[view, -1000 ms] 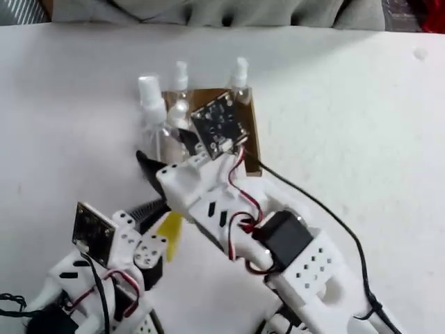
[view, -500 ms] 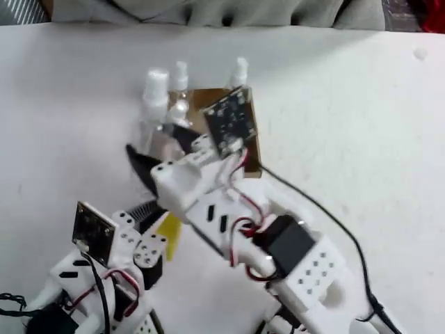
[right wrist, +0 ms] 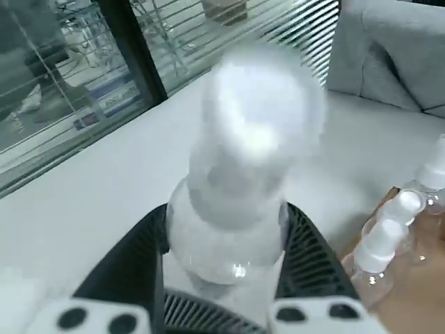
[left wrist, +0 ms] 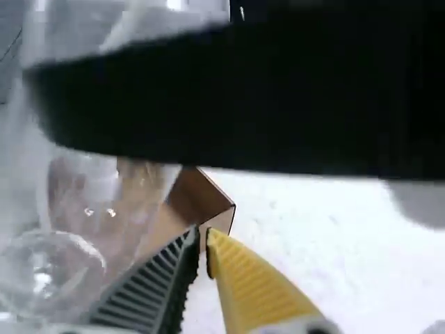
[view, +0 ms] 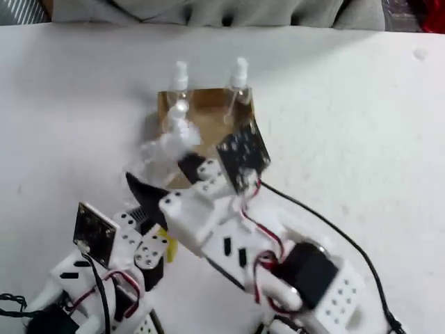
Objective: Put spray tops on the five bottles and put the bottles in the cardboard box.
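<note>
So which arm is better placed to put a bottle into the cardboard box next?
Right. The right fingers hold a spray-topped bottle by the cardboard box; the left fingers are shut, empty.

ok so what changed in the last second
The right gripper, shut on a spray-topped bottle, drew back from the far left corner of the cardboard box toward the arms' bases, carrying the bottle along the box's left side. Nothing was let go. The three bottles in the box, the box itself and the shut left gripper stayed put.
</note>
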You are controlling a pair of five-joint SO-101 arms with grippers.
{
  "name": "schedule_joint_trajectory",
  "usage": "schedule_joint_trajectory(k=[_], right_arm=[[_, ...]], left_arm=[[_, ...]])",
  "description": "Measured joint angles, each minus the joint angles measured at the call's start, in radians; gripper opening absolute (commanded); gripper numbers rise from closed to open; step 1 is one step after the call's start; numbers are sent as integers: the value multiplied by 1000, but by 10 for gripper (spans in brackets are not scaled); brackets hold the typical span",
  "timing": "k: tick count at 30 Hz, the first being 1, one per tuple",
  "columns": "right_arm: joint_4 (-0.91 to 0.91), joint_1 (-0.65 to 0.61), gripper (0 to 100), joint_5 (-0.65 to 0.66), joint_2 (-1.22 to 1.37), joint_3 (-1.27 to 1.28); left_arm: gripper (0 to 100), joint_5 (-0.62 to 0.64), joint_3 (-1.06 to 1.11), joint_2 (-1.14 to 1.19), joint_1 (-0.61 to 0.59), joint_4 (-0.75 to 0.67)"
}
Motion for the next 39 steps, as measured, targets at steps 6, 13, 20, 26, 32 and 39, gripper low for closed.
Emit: schedule_joint_trajectory(k=[6, 13, 20, 26, 32, 39], right_arm=[[64, -14, 15, 32, -54, -2], [44, 18, 15, 32, -58, 0], [15, 245, 15, 35, -60, 0], [52, 399, 15, 95, -60, 0], [178, 489, 15, 104, -60, 0], [328, 532, 15, 196, -60, 0]], left_arm=[[20, 2, 0, 0, 0, 0], [20, 0, 32, 0, -3, 0], [20, -2, 63, 2, -5, 0], [20, -69, 63, 2, -37, 2], [20, -219, 163, 2, -206, -37], [20, -242, 442, 20, -305, -313]])
